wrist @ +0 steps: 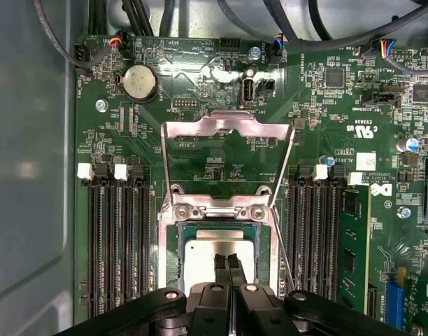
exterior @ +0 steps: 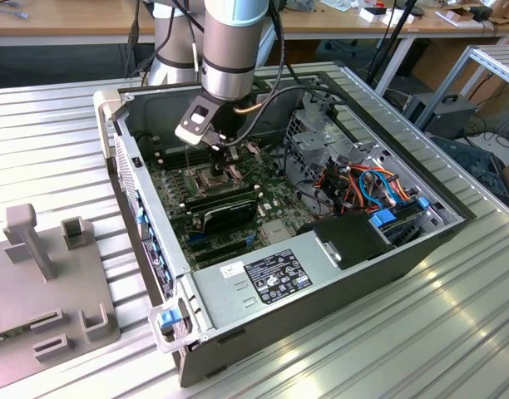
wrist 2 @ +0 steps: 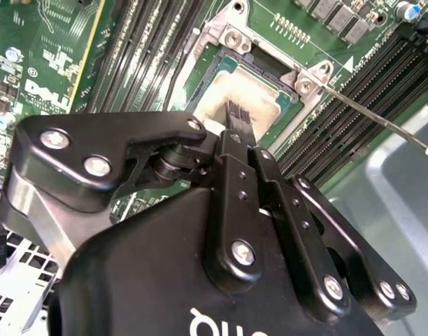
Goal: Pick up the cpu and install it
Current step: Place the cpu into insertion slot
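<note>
A grey fixture plate point(exterior: 38, 283) sits on the exterior view's left, apart from the open computer case point(exterior: 338, 291), into which the arm reaches straight down over the motherboard. In the first wrist view, memory slots point(wrist: 116, 245) flank the socket point(wrist: 180, 238), its load frame point(wrist: 228, 126) tipped open, evidently to leave the seat free. The cpu point(wrist: 207, 255) lies flat inside the socket, directly beneath the gripper point(wrist: 226, 269). The fingertips are closed together and clasp nothing, resting on or just above the chip's metal top. The release lever point(wrist 2: 368, 115) stands unlatched.
</note>
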Tool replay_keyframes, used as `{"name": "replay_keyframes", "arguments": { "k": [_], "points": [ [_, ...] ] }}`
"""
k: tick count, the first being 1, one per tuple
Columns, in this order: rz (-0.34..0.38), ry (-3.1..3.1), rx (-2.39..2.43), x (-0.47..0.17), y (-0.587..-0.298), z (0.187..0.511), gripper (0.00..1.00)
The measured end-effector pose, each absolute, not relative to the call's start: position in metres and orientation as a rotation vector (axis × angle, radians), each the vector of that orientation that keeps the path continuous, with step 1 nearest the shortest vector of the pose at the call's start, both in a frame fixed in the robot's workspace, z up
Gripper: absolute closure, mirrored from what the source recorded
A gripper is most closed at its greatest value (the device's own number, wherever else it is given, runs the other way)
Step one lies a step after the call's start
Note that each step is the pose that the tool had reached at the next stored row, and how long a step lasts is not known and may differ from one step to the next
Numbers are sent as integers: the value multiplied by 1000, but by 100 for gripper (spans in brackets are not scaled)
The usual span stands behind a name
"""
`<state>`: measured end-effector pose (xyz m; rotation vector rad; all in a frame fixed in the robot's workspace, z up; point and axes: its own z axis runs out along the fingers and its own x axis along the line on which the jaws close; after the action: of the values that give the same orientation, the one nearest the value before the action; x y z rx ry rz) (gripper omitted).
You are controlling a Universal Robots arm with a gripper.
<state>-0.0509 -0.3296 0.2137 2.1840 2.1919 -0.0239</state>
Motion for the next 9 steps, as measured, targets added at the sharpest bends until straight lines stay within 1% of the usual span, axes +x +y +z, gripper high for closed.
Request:
{"name": "replay_keyframes", "arguments": {
  "k": [9],
  "points": [
    [-22, 2193, 2185, -51, -328, 207, 89]
  ]
}}
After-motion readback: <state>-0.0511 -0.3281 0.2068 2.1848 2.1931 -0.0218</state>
